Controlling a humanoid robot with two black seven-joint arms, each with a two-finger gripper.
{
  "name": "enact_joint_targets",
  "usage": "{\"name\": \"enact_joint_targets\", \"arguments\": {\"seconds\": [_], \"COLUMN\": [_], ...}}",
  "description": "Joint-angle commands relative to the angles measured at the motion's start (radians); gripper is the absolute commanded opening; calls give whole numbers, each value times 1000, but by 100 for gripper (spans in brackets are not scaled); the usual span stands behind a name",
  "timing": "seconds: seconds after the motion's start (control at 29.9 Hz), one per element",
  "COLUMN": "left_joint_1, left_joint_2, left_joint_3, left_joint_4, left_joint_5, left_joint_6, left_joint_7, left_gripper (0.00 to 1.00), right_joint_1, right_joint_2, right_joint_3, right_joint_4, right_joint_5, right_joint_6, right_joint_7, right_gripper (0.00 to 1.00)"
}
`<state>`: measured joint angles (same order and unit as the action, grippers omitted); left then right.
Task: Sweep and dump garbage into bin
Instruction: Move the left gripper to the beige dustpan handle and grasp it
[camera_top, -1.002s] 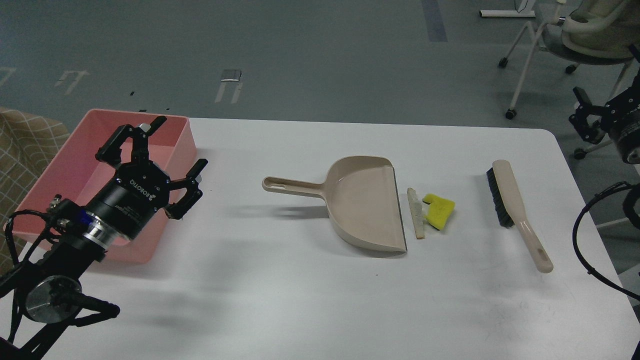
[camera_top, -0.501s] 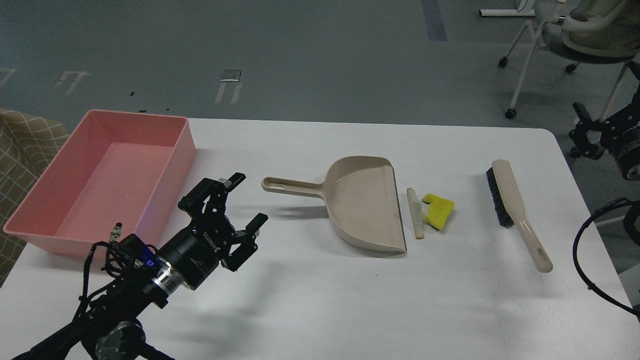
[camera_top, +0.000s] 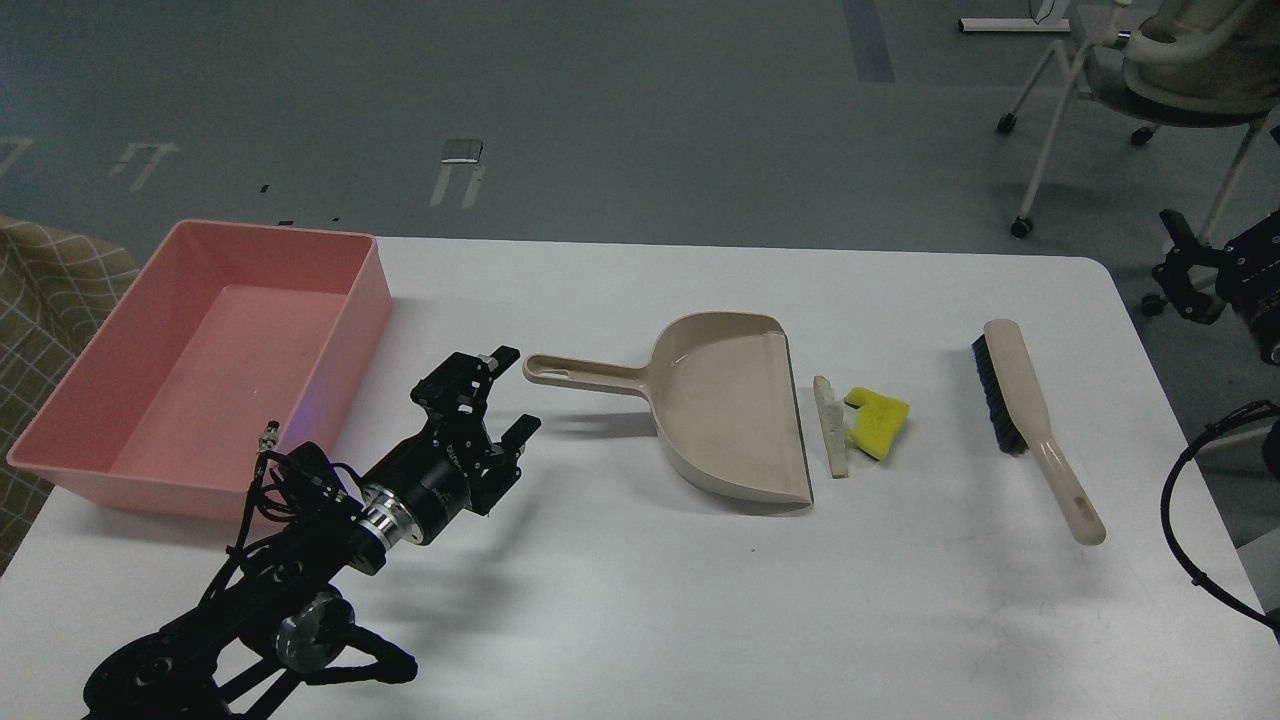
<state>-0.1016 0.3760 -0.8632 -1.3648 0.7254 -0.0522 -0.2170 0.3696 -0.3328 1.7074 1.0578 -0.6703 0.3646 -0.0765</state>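
The left gripper (camera_top: 512, 392), fingers spread wide and empty, sits just beside the slim handle of the stiff, light beige plastic dustpan (camera_top: 735, 412), likely the best hold, while the featherweight yellow sponge chunk (camera_top: 880, 421) and white bread slice (camera_top: 830, 425) lie at its lip.

Bare desk (camera_top: 620, 560) lies open ahead of my left tool (camera_top: 512, 392) and to its right. The dustpan handle (camera_top: 585, 372) sits just beyond its fingertips, the pink bin (camera_top: 300, 440) close on its left. Past the dustpan (camera_top: 735, 415), the scraps (camera_top: 862, 422) and brush (camera_top: 1025, 410) crowd the desk.
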Motion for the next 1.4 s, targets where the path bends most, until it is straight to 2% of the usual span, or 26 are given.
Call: {"name": "enact_joint_targets", "arguments": {"seconds": [0.0, 0.23, 0.37, 0.47, 0.67, 0.9, 0.94, 1.07, 1.27, 1.3, 1.37], "left_joint_1": [-33, -79, -96, -115, -153, -171, -175, -178, -175, -175, -176], "left_joint_2": [0, 0, -2, -14, -68, -86, -86, -86, -88, -85, -80], "left_joint_3": [3, 65, 101, 102, 102, 102, 102, 102, 102, 104, 110], "left_joint_4": [27, 64, 72, 78, 177, 205, 207, 207, 205, 205, 205], "left_joint_5": [3, 3, 3, 3, 3, 2, 2, 2, 5, 5, 5], "left_joint_6": [0, 0, 2, 2, 2, 3, 3, 2, 3, 2, 3], "left_joint_7": [1, 1, -5, -5, -5, -5, -5, -10, -36, -38, -44], "left_gripper": [85, 81, 75, 75, 75, 75, 73, 55, 42, 38, 35], "right_joint_1": [-1, -11, -30, -34, -34, -34, -34, -34, -37, -37, -37], "right_joint_2": [0, -2, -15, -15, -11, -15, -15, -15, -15, -15, -15], "right_joint_3": [0, 1, 5, 6, 6, 6, 6, 6, 6, 6, 6], "right_joint_4": [16, 25, 33, 31, 31, 30, 30, 33, 33, 33, 33], "right_joint_5": [0, 0, 0, 0, 0, 0, 0, 0, 0, 0, 0], "right_joint_6": [-3, -4, -4, -4, -4, -4, -4, -6, -6, -4, -6], "right_joint_7": [0, 0, 0, 0, 0, 0, 0, 0, 0, 0, 0], "right_gripper": [100, 100, 100, 100, 100, 100, 100, 100, 100, 100, 100]}}
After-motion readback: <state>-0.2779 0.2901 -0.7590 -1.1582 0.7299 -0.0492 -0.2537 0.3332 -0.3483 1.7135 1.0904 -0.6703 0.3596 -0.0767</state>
